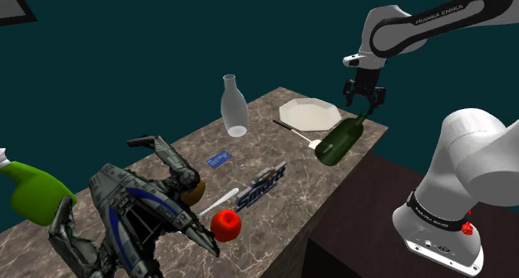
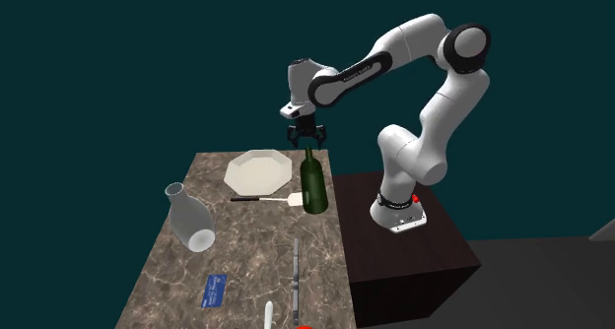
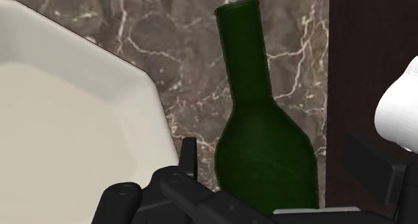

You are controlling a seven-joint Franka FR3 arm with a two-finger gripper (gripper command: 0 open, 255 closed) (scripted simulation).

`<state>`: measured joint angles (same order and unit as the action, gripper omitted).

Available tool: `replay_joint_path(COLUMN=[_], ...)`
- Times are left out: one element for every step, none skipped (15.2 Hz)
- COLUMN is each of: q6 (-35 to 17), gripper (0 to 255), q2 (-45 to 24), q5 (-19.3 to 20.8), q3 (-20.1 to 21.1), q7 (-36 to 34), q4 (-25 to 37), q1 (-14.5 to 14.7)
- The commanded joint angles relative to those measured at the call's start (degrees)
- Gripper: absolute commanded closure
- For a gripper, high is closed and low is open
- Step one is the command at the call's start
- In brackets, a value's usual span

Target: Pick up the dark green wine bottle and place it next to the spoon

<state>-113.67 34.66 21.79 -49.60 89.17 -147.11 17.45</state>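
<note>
Looking over the shoulder first, I see the green bottle point(image 1: 339, 141) at the bench point(image 1: 258, 135) edge, just beside the white end of the spatula point(image 1: 301, 136). It looks tipped, with its neck up toward the jaws. From the second outside view the bottle looks straight up, with the jaws right over its top. At the wrist, the jaws stand apart and hold nothing. The bottle shows past them, beside the white plate point(image 3: 74, 122).
</note>
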Motion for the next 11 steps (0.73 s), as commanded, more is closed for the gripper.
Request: replay_joint_path(q6=[-3.3, -3.6, -4.5, -5.5, -6.4, -7.3, -8.3, -9.3, -10.8, -10.8, -10.8], gripper=[0, 0, 0, 0, 0, 0, 0, 0, 0, 0, 0], q2=[-4.6, -5.1, -5.5, -6.0, -6.4, -6.9, -7.4, -7.9, -8.8, -8.8, -8.8], q5=[0.1, 0.1, 0.1, 0.2, 0.2, 0.2, 0.2, 0.1, 0.0, 0.0, 0.0], q3=[-5.7, -6.5, -7.0, -7.4, -7.9, -8.4, -8.9, -9.5, -10.4, -10.4, -10.4], q7=[8.5, 9.5, 9.6, 9.6, 9.7, 9.8, 10.0, 10.1, 10.3, 10.3, 10.3], q4=[1.6, 1.8, 1.2, 0.7, 0.2, -0.3, -0.7, -1.2, -1.9, -1.9, -1.9], q1=[4.5, 5.1, 5.3, 5.5, 5.7, 6.0, 6.3, 6.6, 7.1, 7.1, 7.1])
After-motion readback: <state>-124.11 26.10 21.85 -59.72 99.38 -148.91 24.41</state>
